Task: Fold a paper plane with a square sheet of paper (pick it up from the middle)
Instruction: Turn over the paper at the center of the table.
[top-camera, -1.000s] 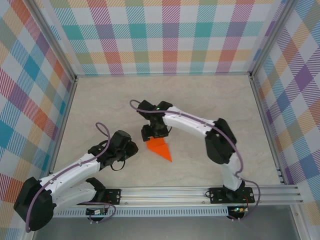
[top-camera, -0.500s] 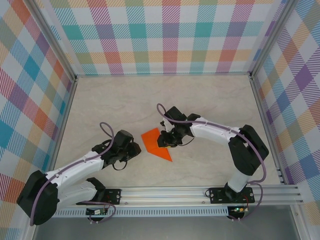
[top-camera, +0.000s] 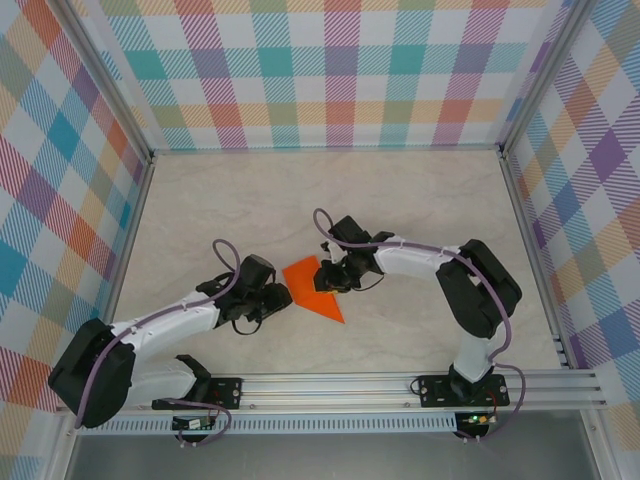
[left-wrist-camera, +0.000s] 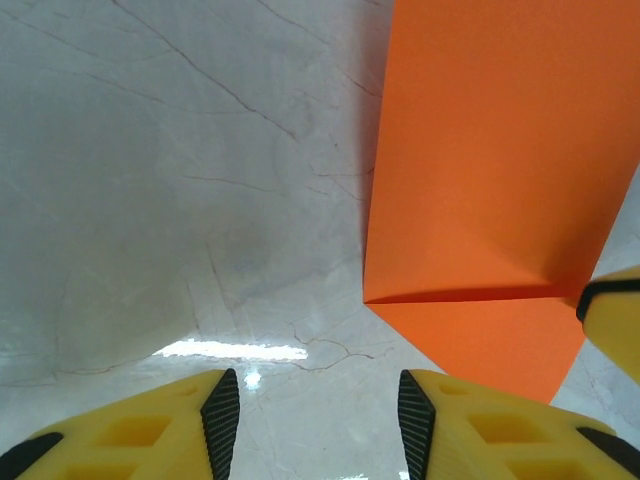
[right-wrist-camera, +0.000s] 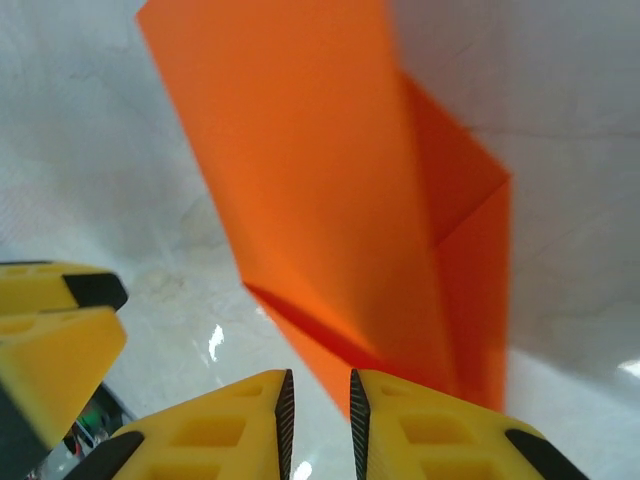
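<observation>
Right gripper (top-camera: 329, 280) has swung across the paper plane (top-camera: 308, 287), jaws narrowed, grip unclear. Left gripper (top-camera: 283, 296) moves in, jaws parted: a fold looks next.

Right arm has swung round. A second ago its wrist sat past the far side of the paper plane (top-camera: 308, 284) with the gripper down over the far part. Now the right gripper (top-camera: 333, 278) is at the paper's right edge, pointing left. Elbow went out right, then came back in a bit over the last half second. Right jaws have narrowed to a slim gap with the paper's edge at the tips; can't tell if it's pinched. Far part of the paper is uncovered now, so more orange shows. Left gripper (top-camera: 279, 296) has crept right, from well short of the paper to just beside its left edge.
</observation>
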